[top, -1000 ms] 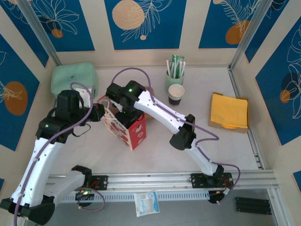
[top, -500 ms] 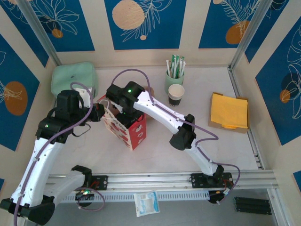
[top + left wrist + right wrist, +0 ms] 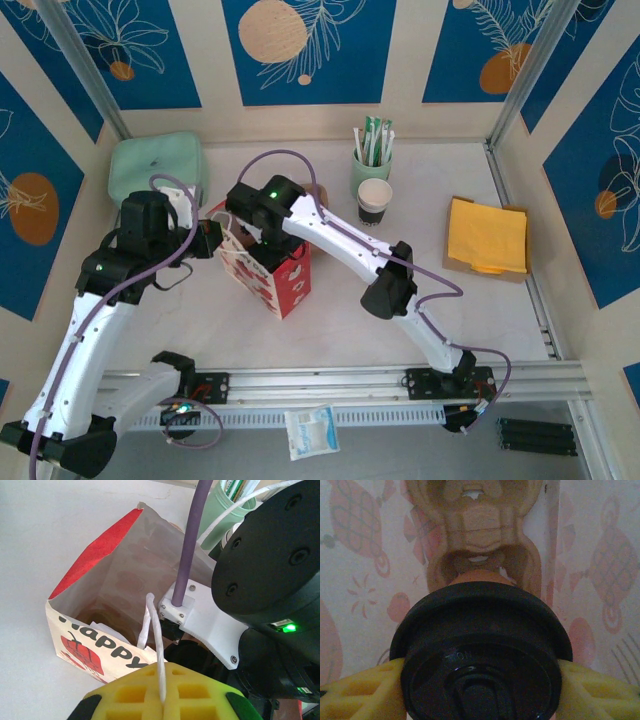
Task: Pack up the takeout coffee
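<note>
While the left jaws pinch the string handle (image 3: 158, 650), the right jaws hold the takeout coffee (image 3: 480, 645) inside the paper bag (image 3: 285, 280).
Top view: bag upright toward the left edge of the counter (image 3: 340, 330), both arms at its mouth. Left wrist: jaws together on the string. Right wrist: jaws clamped on the cup's sides.

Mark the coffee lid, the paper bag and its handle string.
coffee lid (image 3: 480, 635), right wrist view, top face.
paper bag (image 3: 296, 284), top external view, red side panel.
handle string (image 3: 159, 645), left wrist view, middle of the strand.
</note>
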### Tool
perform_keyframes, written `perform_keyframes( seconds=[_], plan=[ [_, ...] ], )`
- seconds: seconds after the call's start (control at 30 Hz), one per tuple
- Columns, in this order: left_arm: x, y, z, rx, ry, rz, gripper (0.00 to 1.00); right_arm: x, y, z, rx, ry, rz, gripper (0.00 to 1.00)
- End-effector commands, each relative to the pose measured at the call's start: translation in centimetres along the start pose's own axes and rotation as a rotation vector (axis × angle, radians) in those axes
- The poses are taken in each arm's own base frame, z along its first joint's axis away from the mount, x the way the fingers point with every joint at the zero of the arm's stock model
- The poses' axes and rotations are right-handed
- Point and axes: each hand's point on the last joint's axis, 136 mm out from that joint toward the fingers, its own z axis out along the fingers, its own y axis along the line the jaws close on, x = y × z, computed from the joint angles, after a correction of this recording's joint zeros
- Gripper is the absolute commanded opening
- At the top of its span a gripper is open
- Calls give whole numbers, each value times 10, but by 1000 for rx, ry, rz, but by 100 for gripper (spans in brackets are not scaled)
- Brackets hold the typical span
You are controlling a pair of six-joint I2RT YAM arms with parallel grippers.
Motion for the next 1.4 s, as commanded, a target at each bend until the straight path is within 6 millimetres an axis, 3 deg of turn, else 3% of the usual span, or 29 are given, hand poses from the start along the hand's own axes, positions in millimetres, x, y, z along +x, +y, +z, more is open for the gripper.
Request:
perform_keyframes(
  seconds=[0.0, 1.37],
  plan=[
    [-9, -5, -6, 17, -28, 13, 0, 37, -11, -9, 36, 133, -3, 56],
    [-8, -4, -4, 20, -32, 5, 0, 39, -23, -8, 119, 134, -6, 54]
  ],
)
